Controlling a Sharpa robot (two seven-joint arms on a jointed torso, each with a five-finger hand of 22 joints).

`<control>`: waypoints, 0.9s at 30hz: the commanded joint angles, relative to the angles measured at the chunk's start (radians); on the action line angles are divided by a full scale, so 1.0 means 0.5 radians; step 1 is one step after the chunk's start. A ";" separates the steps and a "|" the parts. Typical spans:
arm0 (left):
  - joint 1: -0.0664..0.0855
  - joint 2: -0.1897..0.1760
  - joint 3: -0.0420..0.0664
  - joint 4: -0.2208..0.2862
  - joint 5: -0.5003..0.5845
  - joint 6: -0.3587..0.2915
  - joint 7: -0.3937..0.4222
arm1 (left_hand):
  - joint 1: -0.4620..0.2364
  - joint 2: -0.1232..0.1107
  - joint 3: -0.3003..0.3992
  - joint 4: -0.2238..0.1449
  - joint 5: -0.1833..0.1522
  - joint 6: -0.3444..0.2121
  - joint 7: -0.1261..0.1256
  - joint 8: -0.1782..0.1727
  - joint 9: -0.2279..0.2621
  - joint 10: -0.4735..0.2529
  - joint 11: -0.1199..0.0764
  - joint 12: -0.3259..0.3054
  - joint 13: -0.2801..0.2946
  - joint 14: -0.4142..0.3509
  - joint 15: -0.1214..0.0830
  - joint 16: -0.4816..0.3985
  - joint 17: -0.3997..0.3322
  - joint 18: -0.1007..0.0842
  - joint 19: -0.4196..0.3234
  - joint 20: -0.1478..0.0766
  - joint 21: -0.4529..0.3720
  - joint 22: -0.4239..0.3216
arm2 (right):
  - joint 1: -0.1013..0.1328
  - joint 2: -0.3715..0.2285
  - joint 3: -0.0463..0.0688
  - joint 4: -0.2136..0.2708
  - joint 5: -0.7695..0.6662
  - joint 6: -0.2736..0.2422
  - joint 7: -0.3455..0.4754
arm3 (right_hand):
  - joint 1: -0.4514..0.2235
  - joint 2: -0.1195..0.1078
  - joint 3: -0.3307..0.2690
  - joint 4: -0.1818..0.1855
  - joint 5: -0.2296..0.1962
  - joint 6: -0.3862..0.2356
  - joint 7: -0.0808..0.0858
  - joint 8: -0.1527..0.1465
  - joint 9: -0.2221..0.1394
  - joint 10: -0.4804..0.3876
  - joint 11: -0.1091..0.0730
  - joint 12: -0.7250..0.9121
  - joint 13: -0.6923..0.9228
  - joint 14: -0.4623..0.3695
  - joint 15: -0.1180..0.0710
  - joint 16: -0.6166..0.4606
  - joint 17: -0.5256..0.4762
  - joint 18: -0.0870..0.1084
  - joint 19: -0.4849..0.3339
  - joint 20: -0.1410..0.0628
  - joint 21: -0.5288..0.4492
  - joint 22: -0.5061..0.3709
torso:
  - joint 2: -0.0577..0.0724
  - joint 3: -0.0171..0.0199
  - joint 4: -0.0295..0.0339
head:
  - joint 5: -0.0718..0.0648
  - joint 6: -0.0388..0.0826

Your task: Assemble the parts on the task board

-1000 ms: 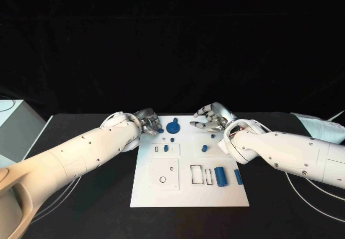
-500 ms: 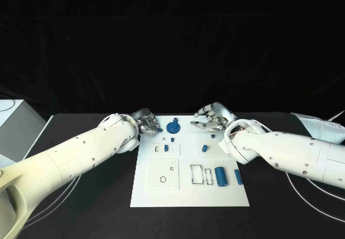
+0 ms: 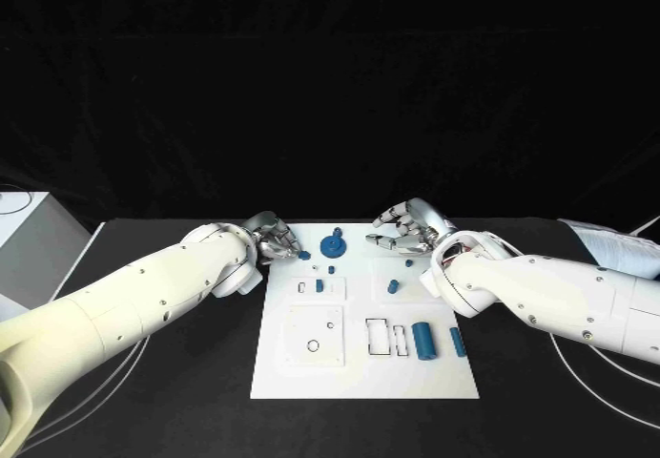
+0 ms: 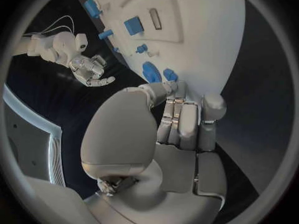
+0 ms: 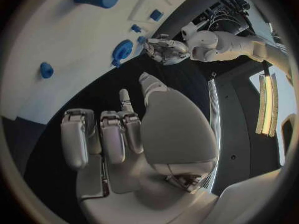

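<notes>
The white board (image 3: 361,315) lies in the lower middle of the head view, on the black table (image 3: 152,401), with the blue pieces spread over it. A round blue disc with a small knob (image 3: 332,245) stands near the board's upper edge. Below it, a small blue peg (image 3: 319,284) stands in a raised white square on the board's left half, and another small blue piece (image 3: 392,283) lies just to its right, near the middle. A fat blue cylinder (image 3: 423,339) and a thinner blue bar (image 3: 457,341) lie side by side at the board's right edge, beside two narrow rectangular slots (image 3: 377,334). A larger raised plate with an oval hole (image 3: 314,332) sits on the lower left of the board.

The left hand (image 3: 277,238) is at the board's upper left corner, left of the disc. Its fingers are curled together, and a small blue piece (image 3: 302,253) shows at its fingertips; in the left wrist view the same piece (image 4: 169,74) lies on the board just beyond the tips of the thumb and a finger, so it is not pinched there.

The right hand (image 3: 404,229) hovers over the board's upper right part, to the right of the disc, its fingers spread and loosely bent with nothing between them. The right wrist view shows the same hand (image 5: 118,134) with its fingers apart and empty above the board's edge.
</notes>
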 commanded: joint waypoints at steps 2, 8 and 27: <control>0.001 0.004 0.002 -0.002 0.086 0.049 -0.016 | -0.013 0.005 0.006 0.002 0.003 -0.005 0.002 -0.012 0.007 0.020 -0.001 -0.024 -0.002 0.015 0.007 -0.004 0.002 -0.026 0.018 0.000 0.005 0.003 | -0.001 0.000 0.001 0.005 -0.019 0.020 0.021 | -0.013 0.000 0.013 0.002 0.010 -0.004 -0.004 0.007 0.002 0.175 -0.014 -0.001 0.498 0.209 -0.007 0.009 0.527 -0.009 0.130 -0.004 -0.005 0.364 | 0.004 0.0017 -0.004 | 0.005 0.004; 0.001 0.005 0.002 -0.006 0.059 0.039 -0.006 | -0.023 0.026 0.016 0.014 0.002 -0.010 0.003 -0.022 0.013 0.031 0.001 -0.052 -0.005 0.014 0.009 -0.007 -0.004 -0.024 0.015 0.002 0.000 -0.005 | -0.001 -0.002 0.001 0.007 -0.019 0.020 0.021 | -0.013 0.000 0.013 0.002 0.010 -0.004 -0.004 0.007 0.002 0.175 -0.014 -0.001 0.498 0.209 -0.007 0.009 0.527 -0.009 0.130 -0.004 -0.005 0.364 | 0.005 0.0045 -0.003 | 0.006 0.006; -0.009 -0.059 0.001 0.132 -0.513 -0.190 0.381 | -0.015 -0.174 -0.355 -0.037 -0.028 -0.256 0.025 -0.226 -0.018 -0.312 0.046 0.100 0.171 -0.391 0.060 -0.190 -0.444 0.067 -0.384 0.053 -0.331 -0.476 | -0.002 -0.021 0.001 0.013 -0.019 0.020 0.021 | -0.013 0.000 0.013 0.002 0.010 -0.004 -0.004 0.007 0.002 0.175 -0.014 -0.001 0.498 0.209 -0.007 0.009 0.527 -0.009 0.130 -0.004 -0.005 0.364 | 0.003 0.0026 -0.002 | 0.000 0.005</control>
